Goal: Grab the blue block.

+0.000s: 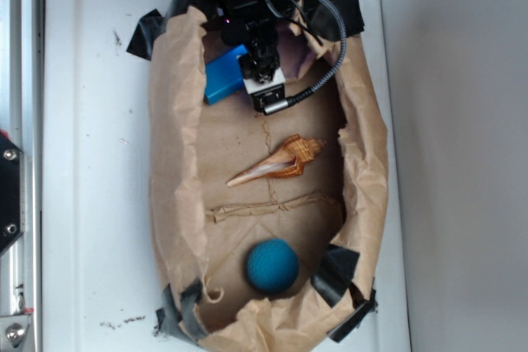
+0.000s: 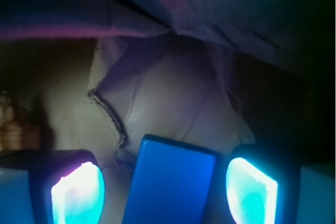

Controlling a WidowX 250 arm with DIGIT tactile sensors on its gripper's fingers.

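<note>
Overhead and wrist views of a paper-lined bin on a white table (image 1: 91, 162). The hand (image 1: 247, 80) hangs over the far end of the brown paper liner (image 1: 186, 195), its two glowing fingers (image 2: 79, 192) spread open with the blue block (image 1: 224, 78) lying flat between them; in the wrist view the block fills much of the gap, a sliver of paper showing on each side, so neither finger touches it. A spiral seashell (image 1: 280, 162) lies mid-liner, and a teal ball (image 1: 272, 265) rests near the liner's near end. Black tape (image 1: 334, 274) patches the liner's corners.
</note>
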